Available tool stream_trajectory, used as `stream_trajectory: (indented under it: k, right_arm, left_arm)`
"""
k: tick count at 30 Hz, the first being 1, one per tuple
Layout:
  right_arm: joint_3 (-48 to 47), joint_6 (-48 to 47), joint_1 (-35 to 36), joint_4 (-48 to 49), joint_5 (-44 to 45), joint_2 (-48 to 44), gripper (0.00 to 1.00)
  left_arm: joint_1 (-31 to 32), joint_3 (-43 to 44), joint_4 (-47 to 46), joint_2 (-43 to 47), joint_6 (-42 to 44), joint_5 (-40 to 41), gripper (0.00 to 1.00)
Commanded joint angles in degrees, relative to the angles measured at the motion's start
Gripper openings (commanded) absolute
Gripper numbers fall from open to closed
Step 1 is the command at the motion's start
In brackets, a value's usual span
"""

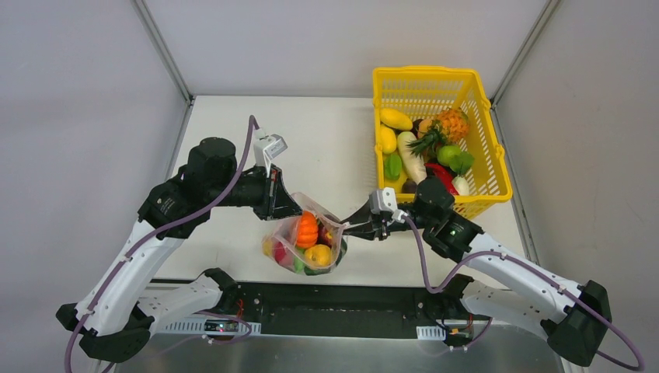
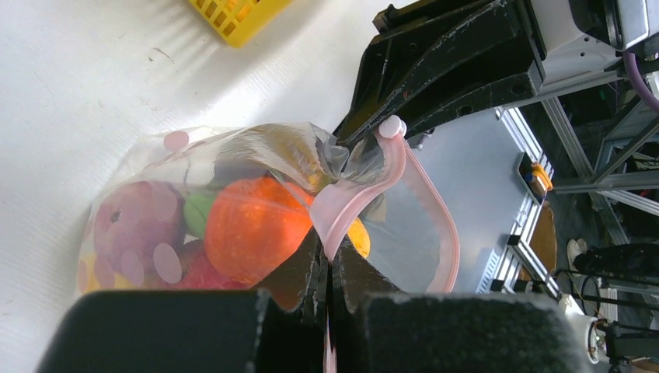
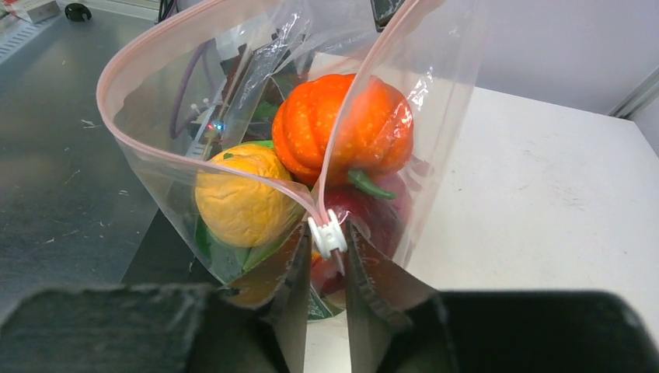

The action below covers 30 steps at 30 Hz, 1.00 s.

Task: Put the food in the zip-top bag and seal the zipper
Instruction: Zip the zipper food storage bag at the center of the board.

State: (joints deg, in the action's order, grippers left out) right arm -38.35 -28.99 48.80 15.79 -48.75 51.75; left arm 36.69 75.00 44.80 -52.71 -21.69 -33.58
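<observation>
The zip-top bag [image 1: 289,250] hangs above the table's near edge between my two grippers. It holds food: an orange pumpkin [image 3: 342,128], a yellow fruit [image 3: 237,194], a red piece [image 3: 369,217] and a purple piece [image 2: 136,221]. The pink zipper [image 2: 364,194] stands apart in a wide open loop. My left gripper [image 2: 330,252] is shut on the zipper strip at the bag's left end [image 1: 294,208]. My right gripper [image 3: 325,233] is shut on the white slider [image 3: 326,235] at the right end [image 1: 347,227].
A yellow lattice basket [image 1: 423,71] with several more toy fruits and vegetables stands at the back right; its corner shows in the left wrist view [image 2: 233,15]. A metal frame rail [image 1: 326,311] runs under the bag along the near edge.
</observation>
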Motion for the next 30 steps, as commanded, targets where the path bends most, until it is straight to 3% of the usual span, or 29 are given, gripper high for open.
stream_trajectory:
  k: [1, 4, 8, 18, 22, 26, 30]
  right_arm:
    - [0.4, -0.3, 0.3, 3.5, -0.2, -0.6, 0.28]
    - [0.4, -0.3, 0.3, 3.6, -1.2, -0.5, 0.32]
    - [0.6, -0.6, 0.3, 3.7, -1.6, -0.4, 0.29]
    - [2.2, 0.1, 0.3, 6.0, 0.7, -1.3, 0.05]
    - [2.3, 1.8, 0.3, 7.5, 1.7, -2.1, 0.0]
    - [1.0, 4.1, 0.1, 7.3, 4.9, -3.4, 0.0]
    - [-2.6, 6.3, 0.0, 3.0, 10.8, -3.2, 0.0]
  left_arm:
    - [0.0, 0.2, -4.9, 1.2, -0.9, 0.5, 0.0]
    - [0.0, -0.3, -5.6, 1.5, -1.4, 0.7, 0.0]
    - [0.0, -0.4, -5.9, 1.8, -1.8, 1.1, 0.0]
    - [-0.1, -0.6, -6.8, 1.9, -2.5, 1.6, 0.0]
    - [-0.2, -0.7, -6.1, 2.0, -2.2, 2.8, 0.0]
    - [-0.5, 0.6, -1.0, 2.1, 0.2, 7.3, 0.0]
    - [-0.6, 4.7, 12.0, 0.6, 5.6, 17.2, 0.0]
